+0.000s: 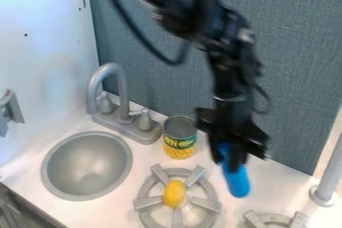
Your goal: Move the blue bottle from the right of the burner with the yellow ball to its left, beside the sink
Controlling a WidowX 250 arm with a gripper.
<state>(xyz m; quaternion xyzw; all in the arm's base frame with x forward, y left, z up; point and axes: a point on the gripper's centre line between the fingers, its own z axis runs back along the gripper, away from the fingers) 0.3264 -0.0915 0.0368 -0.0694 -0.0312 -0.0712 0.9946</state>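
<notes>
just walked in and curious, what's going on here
The robot arm's gripper holds a blue object over the counter, right by the stove burner. A yellow, lemon-like item sits on that burner. A corn can stands behind it, near the faucet and sink.

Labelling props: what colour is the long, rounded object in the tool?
The object is blue, best seen in camera view.

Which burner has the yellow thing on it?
The burner nearer the sink: the yellow thing rests on it. The other burner is nearer the grey post.
</notes>
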